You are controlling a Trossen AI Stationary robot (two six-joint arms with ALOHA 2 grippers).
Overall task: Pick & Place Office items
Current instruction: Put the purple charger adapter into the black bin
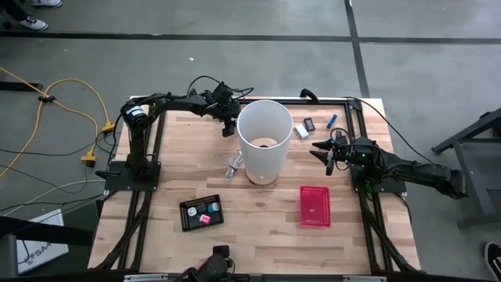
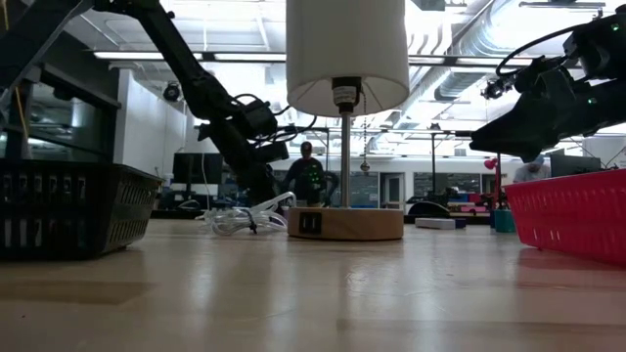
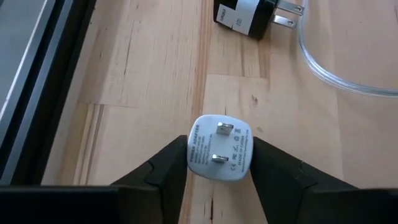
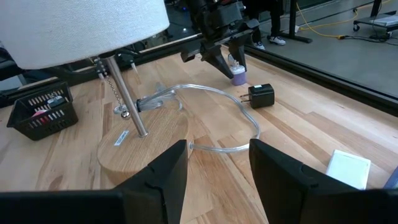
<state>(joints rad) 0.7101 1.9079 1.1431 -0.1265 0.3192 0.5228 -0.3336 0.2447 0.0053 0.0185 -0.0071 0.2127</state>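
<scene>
The left tool (image 3: 219,171) sits at the far side of the white-shaded lamp with the round wooden base (image 1: 264,141), low over the bench (image 1: 258,211), and its 2 dark fingers pinch a small white rounded plug adapter (image 3: 220,148) from either flank. The adapter's 2 metal prongs face the wrist camera, so its short axis lies across the grip and its body points away from the tool toward the wood; whether it rests on the bench or is just clear of it cannot be told. Just beyond it, nearer the lamp, lie a black plug adapter with its own prongs (image 3: 244,15) and a loop of clear cable (image 3: 336,68), both apart from the white one but close enough that a low sideways carry toward the lamp could snag them. A straight lift looks the safer way out, judging by the bare wood on the side away from the lamp, though the black frame rail (image 3: 37,81) bounds that side. The right tool (image 4: 217,168) waits on the lamp's opposite side, fingers spread and holding nothing, well apart from the adapter, so the left arm is clearly the nearer one.
</scene>
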